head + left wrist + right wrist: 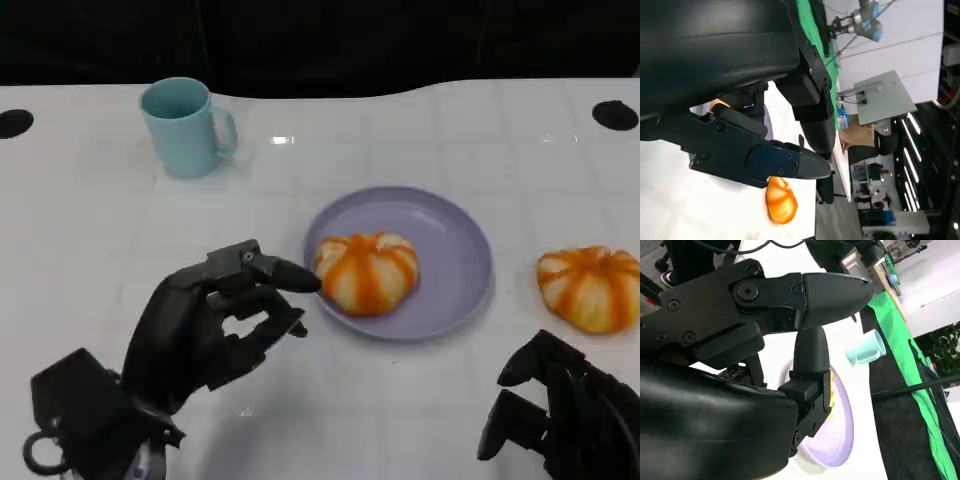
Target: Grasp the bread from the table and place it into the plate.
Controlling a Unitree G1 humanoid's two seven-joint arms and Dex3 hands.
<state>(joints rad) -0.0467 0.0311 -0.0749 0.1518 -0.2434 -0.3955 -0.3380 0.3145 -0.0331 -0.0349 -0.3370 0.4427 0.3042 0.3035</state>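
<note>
— Bread, where is it? One orange-striped bread [367, 272] sits inside the lilac plate [455, 250], on the plate's left half, near its left rim.

— And the other one?

— A second bread [590, 287] lies on the white table [90, 230], to the right of the plate and apart from it.

— What is the left hand doing?

— The left hand [215, 320] hovers just left of the plate with nothing in it. Its fingers are loosely curled and apart, and one fingertip [300, 279] looks close to the bread in the plate but is well above it.

— The right hand?

— The right hand [560, 410] is at the near right corner, nearer than the second bread and clear of it. Its fingers look bent, but whether they are closed I cannot tell.

— Anything else?

— A pale blue mug [185, 127] stands upright at the far left, handle to the right.
</note>
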